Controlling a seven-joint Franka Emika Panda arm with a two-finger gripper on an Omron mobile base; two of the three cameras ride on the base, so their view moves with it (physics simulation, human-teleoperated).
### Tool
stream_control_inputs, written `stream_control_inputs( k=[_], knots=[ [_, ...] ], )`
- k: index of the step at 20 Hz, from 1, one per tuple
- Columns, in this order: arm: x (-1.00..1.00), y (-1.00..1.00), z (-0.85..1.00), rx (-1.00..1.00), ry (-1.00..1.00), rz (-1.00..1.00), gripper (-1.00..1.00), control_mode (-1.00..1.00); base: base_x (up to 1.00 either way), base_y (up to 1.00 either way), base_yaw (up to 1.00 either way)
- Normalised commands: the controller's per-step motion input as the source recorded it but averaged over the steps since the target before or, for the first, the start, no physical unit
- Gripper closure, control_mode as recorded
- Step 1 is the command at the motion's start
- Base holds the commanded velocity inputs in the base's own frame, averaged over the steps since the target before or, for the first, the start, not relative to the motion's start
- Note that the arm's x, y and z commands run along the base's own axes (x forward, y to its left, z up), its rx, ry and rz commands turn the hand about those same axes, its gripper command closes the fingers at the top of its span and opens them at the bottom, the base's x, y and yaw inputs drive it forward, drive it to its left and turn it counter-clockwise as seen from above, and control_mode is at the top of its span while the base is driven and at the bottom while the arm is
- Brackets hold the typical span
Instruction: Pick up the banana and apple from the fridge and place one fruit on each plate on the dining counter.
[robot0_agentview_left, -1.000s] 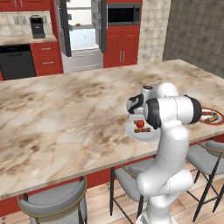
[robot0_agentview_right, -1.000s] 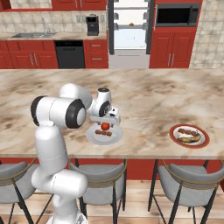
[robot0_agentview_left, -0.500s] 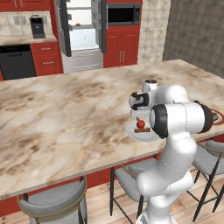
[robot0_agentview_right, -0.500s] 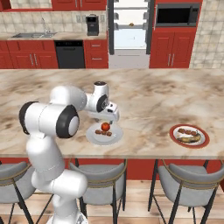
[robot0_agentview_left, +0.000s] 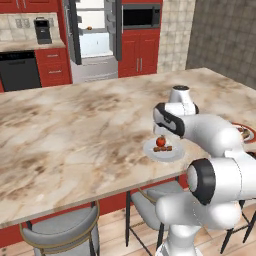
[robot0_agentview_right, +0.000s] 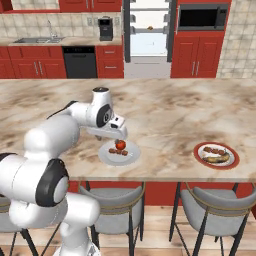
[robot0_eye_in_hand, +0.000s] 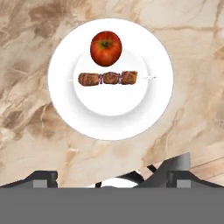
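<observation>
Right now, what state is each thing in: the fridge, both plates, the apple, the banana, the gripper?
fridge: doors open.
white plate: holds apple and a skewer.
apple: resting on the white plate, released.
red-rimmed plate: holds banana and brown pieces.
banana: lying on the red-rimmed plate.
gripper: above the white plate, empty.

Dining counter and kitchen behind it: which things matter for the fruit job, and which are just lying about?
Job:
apple on the plain white plate
red-rimmed plate holding the banana
dining counter
fridge, open

Lying about:
skewer
microwave
coffee machine
dishwasher
stools
</observation>
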Motion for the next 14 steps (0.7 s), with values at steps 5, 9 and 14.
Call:
stream_control_inputs(
  k=[5, 9, 14],
  knots=[
    [-1.0, 0.51, 0.57, 0.0, -0.13, 0.05, -1.0, -1.0, 0.0, 0.0, 0.0],
    [-0.96, 0.67, 0.33, 0.0, -0.11, 0.02, -1.0, -1.0, 0.0, 0.0, 0.0],
    [-0.95, 0.6, 0.3, 0.0, -0.15, 0.0, -1.0, -1.0, 0.0, 0.0, 0.0]
  ],
)
